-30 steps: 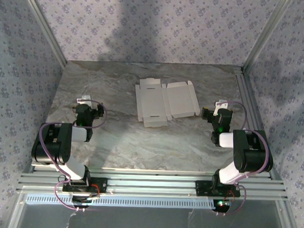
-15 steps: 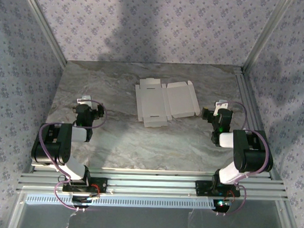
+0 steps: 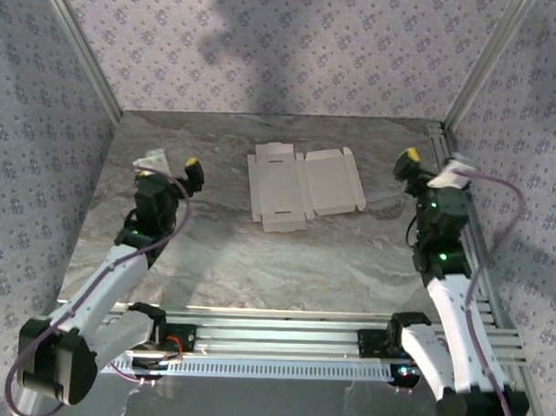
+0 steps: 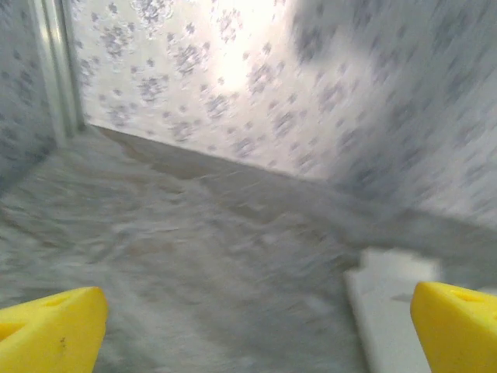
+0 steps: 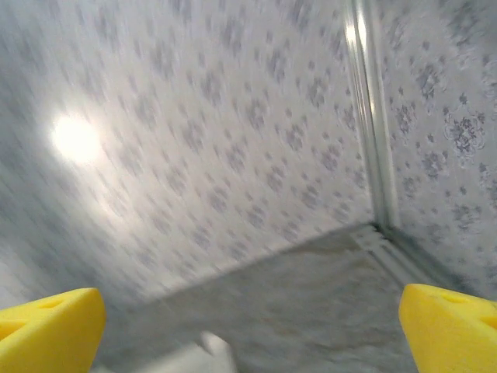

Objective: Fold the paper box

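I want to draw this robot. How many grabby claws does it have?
2. The left gripper is over the table's left side, the right gripper near its right edge, both open. The paper box lies between them.

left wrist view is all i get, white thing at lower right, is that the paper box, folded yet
observer: yes, the paper box lies flat and unfolded, white side up, on the far half of the table.
operator: is my left gripper over it
observer: no, the left gripper is left of the box, open, not touching it.
operator: and the right one
observer: the right gripper is open by the table's right edge, clear of the box.
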Controlling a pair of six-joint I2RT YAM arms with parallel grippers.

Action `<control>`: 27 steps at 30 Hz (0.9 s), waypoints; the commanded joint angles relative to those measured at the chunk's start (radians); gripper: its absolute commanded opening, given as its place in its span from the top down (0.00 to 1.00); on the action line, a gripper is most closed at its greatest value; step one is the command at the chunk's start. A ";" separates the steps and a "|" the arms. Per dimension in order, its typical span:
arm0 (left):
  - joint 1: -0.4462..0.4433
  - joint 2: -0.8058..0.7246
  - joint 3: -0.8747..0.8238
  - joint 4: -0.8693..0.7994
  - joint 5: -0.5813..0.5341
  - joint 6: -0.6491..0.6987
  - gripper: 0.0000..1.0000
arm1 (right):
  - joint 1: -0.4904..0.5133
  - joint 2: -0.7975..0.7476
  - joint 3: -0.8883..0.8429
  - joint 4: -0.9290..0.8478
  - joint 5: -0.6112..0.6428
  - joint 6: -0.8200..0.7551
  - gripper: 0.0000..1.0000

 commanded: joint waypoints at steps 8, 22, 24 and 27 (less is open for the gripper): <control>-0.213 0.423 0.164 -0.347 0.426 -0.473 0.08 | 0.322 0.362 0.223 -0.614 -0.150 0.128 0.14; -0.224 0.808 0.310 -0.135 0.493 -0.467 0.28 | 0.457 0.512 0.224 -0.603 -0.213 0.123 0.18; -0.217 0.856 0.345 -0.116 0.523 -0.458 0.37 | 0.456 0.507 0.223 -0.607 -0.211 0.120 0.18; -0.211 0.910 0.390 -0.114 0.534 -0.442 0.44 | 0.456 0.500 0.220 -0.608 -0.215 0.116 0.18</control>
